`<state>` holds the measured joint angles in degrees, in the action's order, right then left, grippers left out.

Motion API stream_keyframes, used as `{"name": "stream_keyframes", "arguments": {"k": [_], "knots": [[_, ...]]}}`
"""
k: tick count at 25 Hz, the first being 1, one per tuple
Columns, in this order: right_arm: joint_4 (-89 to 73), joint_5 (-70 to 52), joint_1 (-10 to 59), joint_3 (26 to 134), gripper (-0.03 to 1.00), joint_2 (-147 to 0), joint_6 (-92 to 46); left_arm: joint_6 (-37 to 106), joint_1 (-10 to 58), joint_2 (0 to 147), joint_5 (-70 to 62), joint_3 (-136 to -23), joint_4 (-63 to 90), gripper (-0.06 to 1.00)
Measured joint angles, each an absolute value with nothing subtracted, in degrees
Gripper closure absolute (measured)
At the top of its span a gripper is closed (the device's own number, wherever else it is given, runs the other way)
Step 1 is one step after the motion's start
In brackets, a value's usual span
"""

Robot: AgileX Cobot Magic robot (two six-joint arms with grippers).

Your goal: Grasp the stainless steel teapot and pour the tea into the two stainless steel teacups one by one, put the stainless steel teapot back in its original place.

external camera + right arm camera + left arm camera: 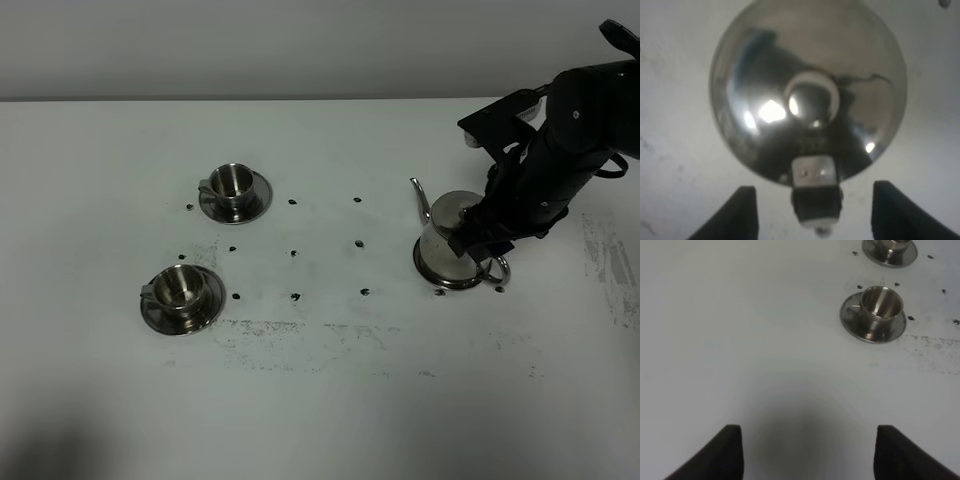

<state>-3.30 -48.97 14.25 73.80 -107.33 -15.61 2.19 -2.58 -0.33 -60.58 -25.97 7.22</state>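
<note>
While right gripper [817, 192] gapes astride its hinged handle [815, 175] | teapot [765, 65] domed, mirror-bright steel | left gripper [808, 429] wide

No legible text or markings

The right arm [575, 130] is matte black with rounded links, its tool [814, 195] ending in dark wedge-shaped fingers [742, 215].

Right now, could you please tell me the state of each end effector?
Left end effector: open, holding nothing.
Right end effector: open, straddling the handle of the teapot without gripping it.
</note>
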Motion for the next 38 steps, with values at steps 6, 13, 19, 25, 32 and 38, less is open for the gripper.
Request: {"name": "stream_keyframes", "arguments": {"k": [6,13,19,25,32,38], "knots": [[-2.0,-49.9,14.3,74.6,0.48,-109.7,-16.1,2.2,-2.6,-0.3,-60.6,-26.0,7.2,0.40],[-1.8,-50.0,14.3,75.3,0.48,-111.7,-16.5,2.2,-2.6,-0.3,-60.6,-26.0,7.2,0.40],[-1.6,-50.0,14.3,75.7,0.49,-112.1,-16.7,2.2,-2.6,-0.3,-60.6,-26.0,7.2,0.40],[-1.6,-50.2,14.3,75.7,0.60,-112.1,-16.9,2.2,-2.6,-0.3,-60.6,-26.0,7.2,0.40],[-1.5,-50.2,14.3,75.7,0.78,-112.1,-16.9,2.2,-2.6,-0.3,-60.6,-26.0,7.2,0.40],[-1.8,-50.2,14.3,75.7,0.78,-112.1,-17.7,2.2,-2.6,-0.3,-60.6,-26.0,7.2,0.40]]}}
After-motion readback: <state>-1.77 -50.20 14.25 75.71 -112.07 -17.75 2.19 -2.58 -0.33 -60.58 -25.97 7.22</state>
